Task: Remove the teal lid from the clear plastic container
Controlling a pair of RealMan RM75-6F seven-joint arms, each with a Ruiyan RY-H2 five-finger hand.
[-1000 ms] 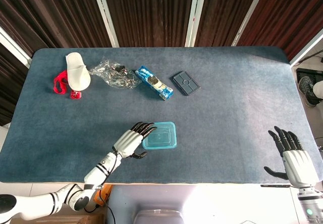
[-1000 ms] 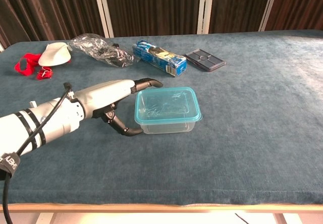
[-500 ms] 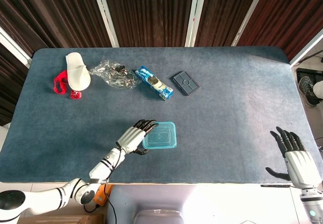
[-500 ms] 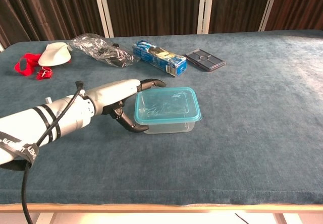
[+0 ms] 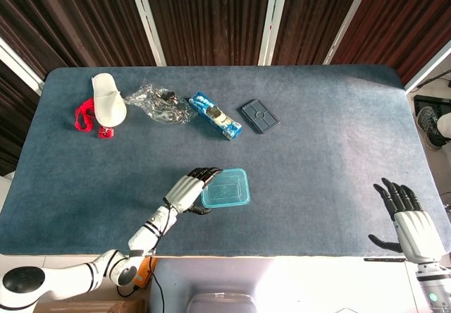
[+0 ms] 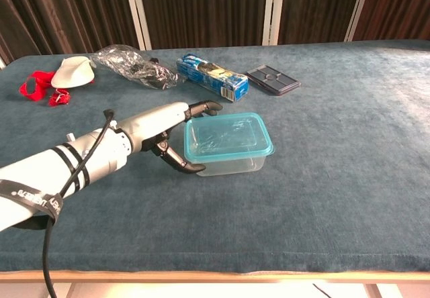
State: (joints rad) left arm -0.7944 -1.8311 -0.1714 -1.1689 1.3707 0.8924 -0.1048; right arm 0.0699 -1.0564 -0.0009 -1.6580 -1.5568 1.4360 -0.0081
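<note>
Since a second ago, the left hand has pushed in against the left end of the container, and container and lid together now sit shifted a little to the right and turned slightly, the lid still seated on the container. Its fingers reach to the lid's far-left corner while the thumb curls under at the container's lower left wall, so the hand grips that end; whether the lid alone is pinched cannot be told.

Far up and to the left of those fingers lie a red strap and a white scoop touching it. Just right of the scoop is a crumpled clear bag, then a blue packet lying slantwise, then a dark flat case, all in a row well beyond the fingertips. Container and lid sit directly at the fingertips, near the front edge of the blue table.

Well apart, at the far right front corner, the right hand hovers with fingers spread wide, holding nothing. It shows only in the head view.
</note>
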